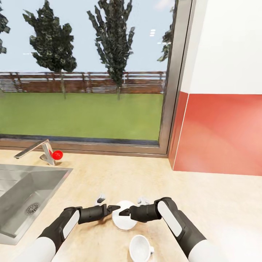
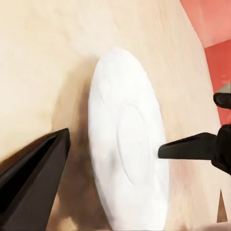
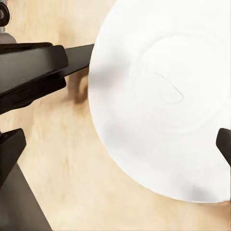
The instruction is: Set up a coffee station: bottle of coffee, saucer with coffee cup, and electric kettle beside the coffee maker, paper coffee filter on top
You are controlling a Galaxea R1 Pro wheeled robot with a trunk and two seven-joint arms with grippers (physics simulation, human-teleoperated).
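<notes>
Both grippers meet over the saucer [image 1: 124, 218] on the kitchen countertop [image 1: 203, 196]: left gripper [image 1: 113, 209] from 9 o'clock, right gripper [image 1: 124, 213] from 3 o'clock. Jaws spread on each, nothing pinched. Coffee cup [image 1: 141, 248] sits at saucer's 5 o'clock, near, apart.

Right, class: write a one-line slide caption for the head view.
Both claws, left and right, meet over the saucer on the kitchen countertop, coffee cup nearby.

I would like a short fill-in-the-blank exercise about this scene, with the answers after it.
1. Both grippers, the left gripper and the right gripper, meet over the white ____.
2. The coffee cup stands on the kitchen countertop, not on the ____.
3. The sink is set in the countertop on the robot's ____ side.

Answers: saucer; saucer; left
</notes>
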